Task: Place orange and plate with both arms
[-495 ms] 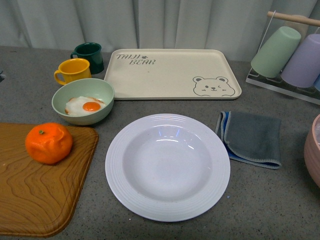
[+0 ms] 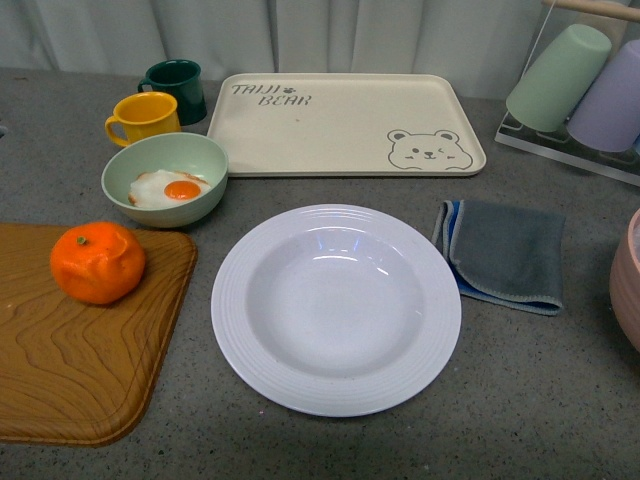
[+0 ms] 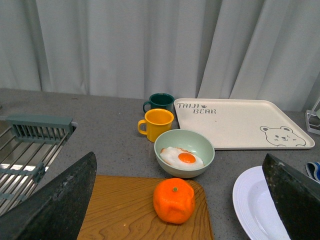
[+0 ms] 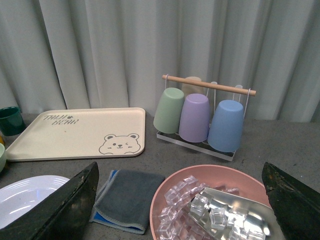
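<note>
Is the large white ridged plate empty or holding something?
Empty: the large white ridged plate shows only a bare glossy basin. The bright orange fruit sits apart on the brown wooden board.

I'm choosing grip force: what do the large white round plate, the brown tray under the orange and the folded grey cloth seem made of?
The large white round plate looks like glazed ceramic, possibly melamine: glossy, bright highlights. The brown tray looks wooden or wood-printed: wavy grain. The folded grey cloth looks like microfibre: matte, fuzzy, stitched edge.
</note>
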You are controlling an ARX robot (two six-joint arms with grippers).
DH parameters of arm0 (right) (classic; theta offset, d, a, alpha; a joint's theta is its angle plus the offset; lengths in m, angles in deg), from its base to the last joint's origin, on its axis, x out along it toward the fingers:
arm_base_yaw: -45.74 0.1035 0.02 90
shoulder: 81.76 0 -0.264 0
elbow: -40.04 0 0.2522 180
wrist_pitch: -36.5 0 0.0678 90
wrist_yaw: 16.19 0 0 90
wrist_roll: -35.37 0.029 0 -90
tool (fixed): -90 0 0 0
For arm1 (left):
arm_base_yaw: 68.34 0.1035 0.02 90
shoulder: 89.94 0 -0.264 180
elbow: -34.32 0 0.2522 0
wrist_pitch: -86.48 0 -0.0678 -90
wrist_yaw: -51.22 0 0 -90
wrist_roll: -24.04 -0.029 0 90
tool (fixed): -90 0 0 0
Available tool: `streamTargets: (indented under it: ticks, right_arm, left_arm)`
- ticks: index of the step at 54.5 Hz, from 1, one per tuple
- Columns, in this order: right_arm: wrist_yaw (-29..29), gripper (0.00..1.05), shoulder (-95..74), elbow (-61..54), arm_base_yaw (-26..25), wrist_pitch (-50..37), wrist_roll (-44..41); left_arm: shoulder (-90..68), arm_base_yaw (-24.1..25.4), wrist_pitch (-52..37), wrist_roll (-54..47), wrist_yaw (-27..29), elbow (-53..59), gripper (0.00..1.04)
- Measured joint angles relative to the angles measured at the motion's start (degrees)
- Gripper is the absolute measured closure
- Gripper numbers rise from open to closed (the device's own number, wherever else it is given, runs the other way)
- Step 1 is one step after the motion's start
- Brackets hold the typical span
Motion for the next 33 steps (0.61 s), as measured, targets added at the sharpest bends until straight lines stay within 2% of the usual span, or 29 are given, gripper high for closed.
streamTargets:
  ticks: [30,31,33]
  right_arm:
    - [0.0,0.09,0.0,0.0,0.0,0.0,0.0]
    - [0.0,0.09,0.0,0.0,0.0,0.0,0.0]
    - [0.0,0.09,0.0,0.0,0.0,0.0,0.0]
  left_arm:
    - [0.0,0.0,0.0,0.0,0.0,0.0,0.07]
    - [-0.09,-0.02,0.09,0.0,0.24,-0.04,0.07]
    - [-3.34,-1.42,5.97,2.32,4.74,-2.21,0.07]
